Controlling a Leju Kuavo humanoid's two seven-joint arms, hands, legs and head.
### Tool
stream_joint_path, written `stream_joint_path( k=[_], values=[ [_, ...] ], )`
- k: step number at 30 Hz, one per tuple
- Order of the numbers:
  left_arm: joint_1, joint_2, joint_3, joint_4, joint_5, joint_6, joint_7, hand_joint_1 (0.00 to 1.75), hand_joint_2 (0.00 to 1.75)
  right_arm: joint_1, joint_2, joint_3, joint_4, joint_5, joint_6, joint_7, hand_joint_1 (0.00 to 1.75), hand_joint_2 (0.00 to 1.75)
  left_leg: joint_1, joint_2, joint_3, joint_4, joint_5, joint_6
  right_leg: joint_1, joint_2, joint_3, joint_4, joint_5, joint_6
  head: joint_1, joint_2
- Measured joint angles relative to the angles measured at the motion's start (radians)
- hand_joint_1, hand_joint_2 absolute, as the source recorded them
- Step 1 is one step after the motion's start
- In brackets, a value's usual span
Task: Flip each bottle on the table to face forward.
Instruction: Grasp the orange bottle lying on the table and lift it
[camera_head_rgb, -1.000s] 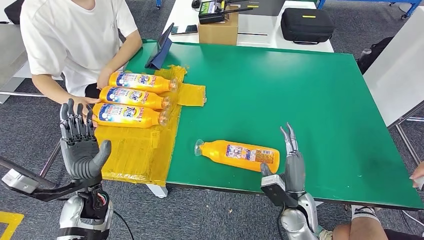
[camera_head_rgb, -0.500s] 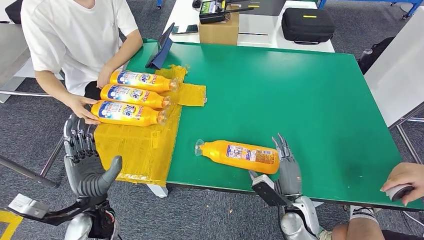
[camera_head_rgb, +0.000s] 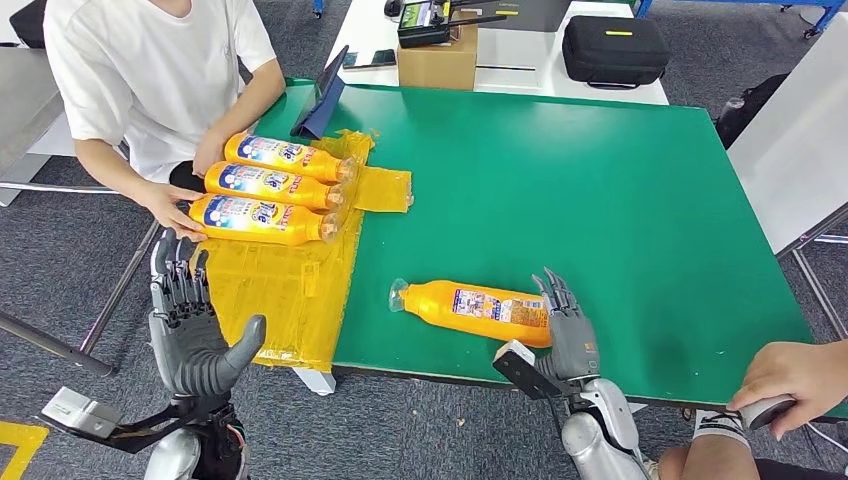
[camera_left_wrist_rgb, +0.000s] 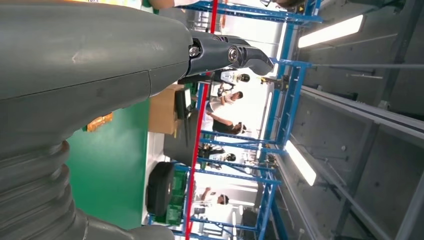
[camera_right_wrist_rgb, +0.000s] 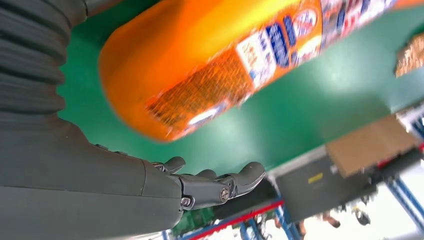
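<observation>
The lone orange bottle (camera_head_rgb: 475, 311) lies on its side on the green surface (camera_head_rgb: 600, 190) near the front edge, its long axis running across the robot's view: cap end toward the robot's left, flat base toward its right. The right hand (camera_head_rgb: 566, 325) stands just beside that base, fingers straight and apart, holding nothing; whether the fingertips touch the bottle cannot be told. It is much the nearer hand. The left hand (camera_head_rgb: 190, 325) is raised off the surface's front left corner, fingers upright and spread, also holding nothing, well apart from that bottle.

The label facing up is the fine-print back panel, so this bottle probably still needs a roll about its long axis. Its body is smooth, glossy plastic, rounded, narrowing to a clear cap, and looks likely to roll easily. Three more orange bottles (camera_head_rgb: 265, 188) lie side by side on a wrinkled yellow sheet (camera_head_rgb: 280, 290), blue front labels up, a person's hand (camera_head_rgb: 180, 215) touching the nearest
</observation>
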Motion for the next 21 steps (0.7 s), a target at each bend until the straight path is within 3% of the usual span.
stream_joint_path(
  k=[13,21],
  values=[
    [-0.004,0.009,-0.018,0.045,-0.044,-0.024,0.019,0.0,1.75,-0.183,0.034,0.099,0.19,0.058,0.042,0.09,0.0,1.75,0.0,0.0,0.0,0.0,0.0,0.0,0.0,0.0,0.0,0.0,0.0,0.0,0.0,0.0],
    [-0.007,0.012,-0.02,0.06,-0.031,-0.036,0.035,0.0,1.75,-0.247,0.051,0.142,0.269,0.081,0.07,0.122,0.0,1.75,0.0,0.0,0.0,0.0,0.0,0.0,0.0,0.0,0.0,0.0,0.0,0.0,0.0,0.0]
  ],
)
